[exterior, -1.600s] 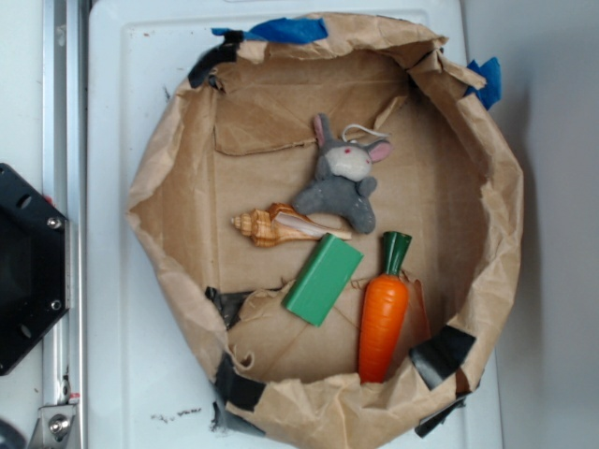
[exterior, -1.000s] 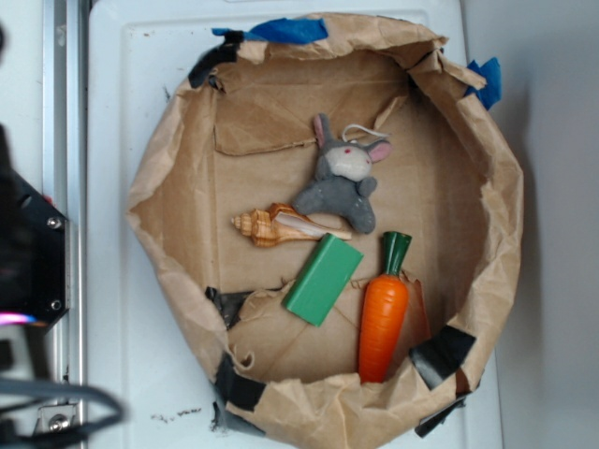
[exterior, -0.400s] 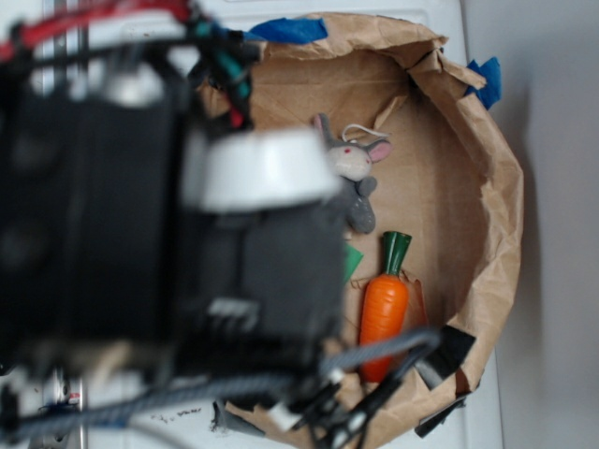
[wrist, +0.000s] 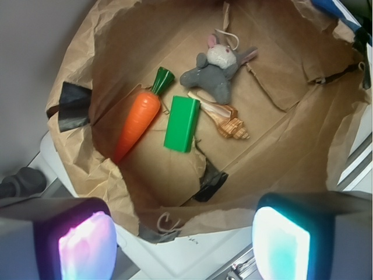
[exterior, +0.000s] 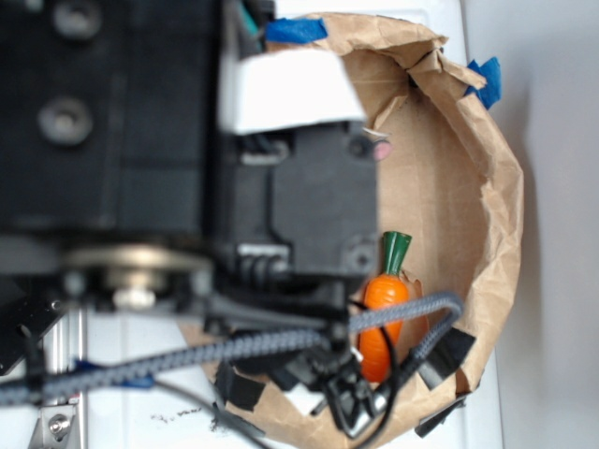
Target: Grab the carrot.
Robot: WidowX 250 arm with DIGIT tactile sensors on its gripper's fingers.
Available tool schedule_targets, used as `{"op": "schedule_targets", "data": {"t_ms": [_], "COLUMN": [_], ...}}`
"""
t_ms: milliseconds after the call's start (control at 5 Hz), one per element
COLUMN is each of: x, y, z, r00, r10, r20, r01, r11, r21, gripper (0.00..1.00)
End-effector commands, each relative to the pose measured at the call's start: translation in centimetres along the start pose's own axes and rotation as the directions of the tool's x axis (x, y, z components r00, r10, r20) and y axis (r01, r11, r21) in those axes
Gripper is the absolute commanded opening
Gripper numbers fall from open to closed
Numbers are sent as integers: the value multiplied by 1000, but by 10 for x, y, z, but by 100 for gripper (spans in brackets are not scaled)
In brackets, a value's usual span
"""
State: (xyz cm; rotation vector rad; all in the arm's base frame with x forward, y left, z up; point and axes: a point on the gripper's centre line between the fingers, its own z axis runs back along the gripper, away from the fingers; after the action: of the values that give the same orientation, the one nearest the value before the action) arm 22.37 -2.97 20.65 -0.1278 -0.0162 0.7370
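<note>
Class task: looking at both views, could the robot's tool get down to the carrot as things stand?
Probably yes. The carrot lies uncovered on the paper bowl's floor, apart from the green block. The open tool hovers above the rim, nothing between.

Gripper [wrist: 183,245] up high, fingers spread wide

Glossy smooth plastic carrot [wrist: 138,121]; crumpled matt brown paper liner [wrist: 280,146]; soft grey plush bunny [wrist: 217,70]; smooth green block [wrist: 181,123].

The arm [exterior: 187,140] is bulky matte black with round screws, a white block on top, and braided grey cables [exterior: 234,351] looping underneath; fingertip pads [wrist: 87,245] glow pink and teal.
</note>
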Motion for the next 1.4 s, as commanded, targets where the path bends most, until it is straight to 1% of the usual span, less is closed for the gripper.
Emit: {"op": "schedule_targets", "data": {"t_ms": [0,200,400,600,800,1200], "x": [19,5,11,15,20,31], "y": [12,33,41,39,31,6], "z": [-31,-52,-74,-81,-75,-86], "r00": [997,990,980,974,967,952], "r10": [60,119,169,205,242,292], "r20": [56,81,106,100,76,93], "r01": [-63,-126,-180,-214,-248,-299], "r11": [997,988,979,972,966,950], "r21": [51,88,100,97,78,84], "gripper": [100,100,100,100,100,100]}}
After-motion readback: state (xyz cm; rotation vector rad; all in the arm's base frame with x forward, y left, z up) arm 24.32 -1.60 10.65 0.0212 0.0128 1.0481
